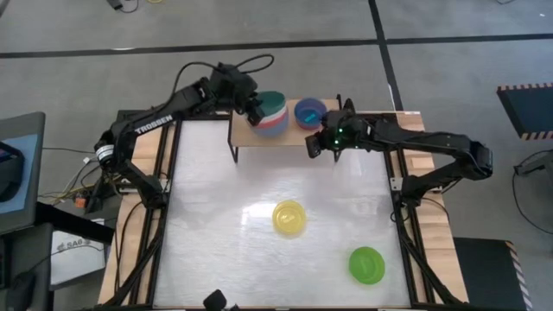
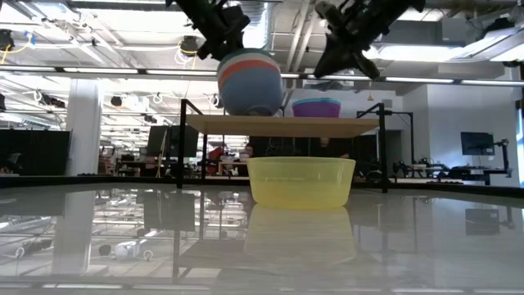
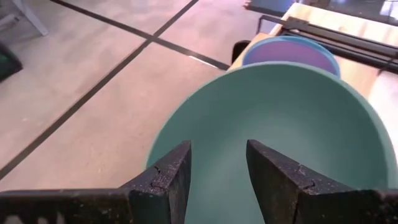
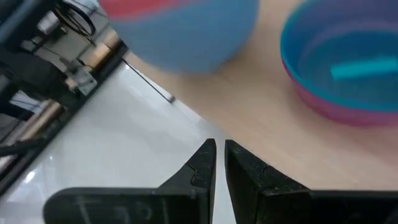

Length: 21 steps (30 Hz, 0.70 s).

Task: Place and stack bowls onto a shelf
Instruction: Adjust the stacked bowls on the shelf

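A nested stack of larger bowls [image 1: 273, 113], dark teal innermost, then white, red and slate blue, stands tilted on the left part of the wood-topped shelf [image 1: 285, 138]. My left gripper [image 1: 253, 110] is part open at the stack. Beside the stack, a cyan bowl sits inside a pink bowl [image 1: 309, 112] on the shelf. My right gripper [image 1: 314, 145] is shut and empty, just off the shelf's near edge, in front of this pair. A yellow bowl [image 1: 289, 218] and a lime green bowl [image 1: 366, 264] rest on the white table. My left gripper is at the stack but not gripping its rim [image 3: 153, 157], on the side toward the table's left. Both fingers are over the inside of the teal bowl, with no rim between them. The stack [image 2: 250, 82] is tilted, its opening toward the gripper and its underside down at the shelf top.
The shelf's black legs [image 1: 233, 147] stand at the table's far edge. Black frame rails [image 1: 164, 199] run along the table's left and right sides. Room lies open on the table between the shelf and the yellow bowl.
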Motion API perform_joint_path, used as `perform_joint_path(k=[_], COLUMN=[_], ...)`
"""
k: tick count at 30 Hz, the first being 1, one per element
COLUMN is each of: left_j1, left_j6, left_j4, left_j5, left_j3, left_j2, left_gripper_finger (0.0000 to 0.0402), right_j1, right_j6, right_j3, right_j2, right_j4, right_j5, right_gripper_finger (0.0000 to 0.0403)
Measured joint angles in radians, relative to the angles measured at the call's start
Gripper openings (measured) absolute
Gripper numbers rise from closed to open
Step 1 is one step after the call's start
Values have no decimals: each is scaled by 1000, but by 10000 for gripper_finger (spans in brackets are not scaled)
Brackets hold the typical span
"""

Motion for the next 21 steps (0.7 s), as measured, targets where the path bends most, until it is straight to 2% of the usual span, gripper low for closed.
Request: perform_joint_path(k=[7, 12, 21], left_j1=[-38, -46, -46], left_j6=[3, 3, 2], left_j4=[-6, -9, -38], left_j5=[-4, -8, -15], left_j3=[0, 0, 0], left_j2=[0, 0, 0], left_gripper_finger=[141, 141, 141], right_j1=[0, -1, 81], right_j6=[-41, -42, -60], right_j3=[63, 63, 63], right_j2=[6, 56, 140], right_j4=[46, 80, 73], right_j5=[14, -40, -72], right_gripper_finger=[60, 60, 60])
